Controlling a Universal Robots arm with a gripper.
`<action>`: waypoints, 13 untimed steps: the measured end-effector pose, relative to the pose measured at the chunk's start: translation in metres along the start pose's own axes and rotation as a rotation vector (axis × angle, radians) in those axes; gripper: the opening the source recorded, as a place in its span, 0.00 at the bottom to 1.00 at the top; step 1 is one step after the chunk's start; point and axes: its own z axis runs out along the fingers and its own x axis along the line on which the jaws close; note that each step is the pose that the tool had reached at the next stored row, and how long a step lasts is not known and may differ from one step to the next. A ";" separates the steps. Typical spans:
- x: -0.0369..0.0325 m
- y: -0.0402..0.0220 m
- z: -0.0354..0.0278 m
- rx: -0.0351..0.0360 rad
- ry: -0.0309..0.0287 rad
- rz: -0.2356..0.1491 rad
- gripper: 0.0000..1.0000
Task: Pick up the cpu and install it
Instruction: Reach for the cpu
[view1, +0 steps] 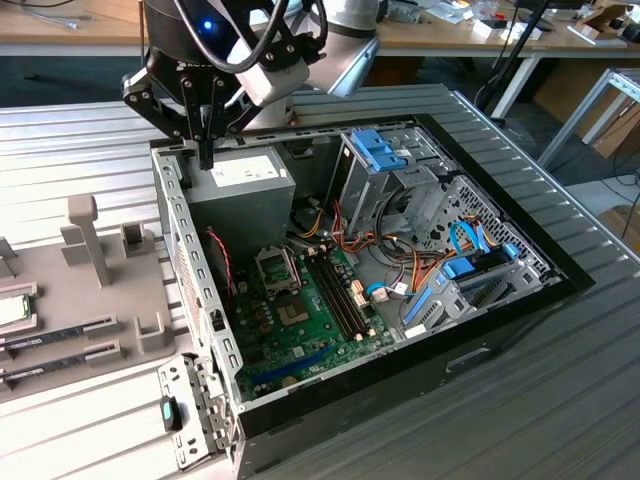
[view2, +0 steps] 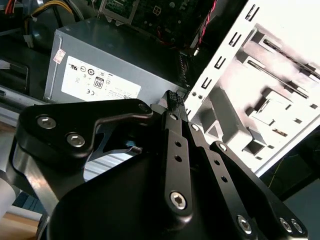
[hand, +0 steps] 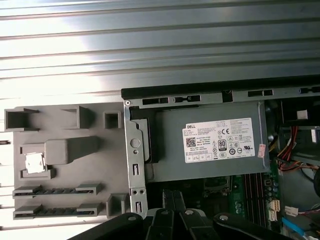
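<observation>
The cpu (view1: 12, 310) is a small square chip with a silvery top, lying in a pocket of the grey parts holder (view1: 100, 300) at the exterior view's left; in the first wrist view the cpu (hand: 34, 162) glints on that holder (hand: 65, 150). My gripper (view1: 207, 158) hangs fingers-down over the open computer case's corner, beside the grey power supply (view1: 240, 185), well apart from the cpu. Its two black fingers are pressed together with nothing between them, as the gripper (view2: 174, 96) shows in the second wrist view and the gripper (hand: 173, 194) in the first. The empty socket (view1: 277, 268) sits on the green motherboard.
The case (view1: 520, 300) holds drive cages with blue clips, cable bundles and memory slots (view1: 335, 290). Two memory sticks (view1: 60, 335) lie in the holder's slots. The case's metal side wall (view1: 190, 260) stands between holder and motherboard. The table is ribbed metal.
</observation>
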 end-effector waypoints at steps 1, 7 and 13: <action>0.0008 -0.0001 0.0000 -0.0001 -0.0001 0.000 0.11; 0.0088 -0.0007 -0.0002 0.0000 0.0000 0.000 0.11; 0.0136 -0.0010 -0.0004 0.0000 0.0000 0.000 0.11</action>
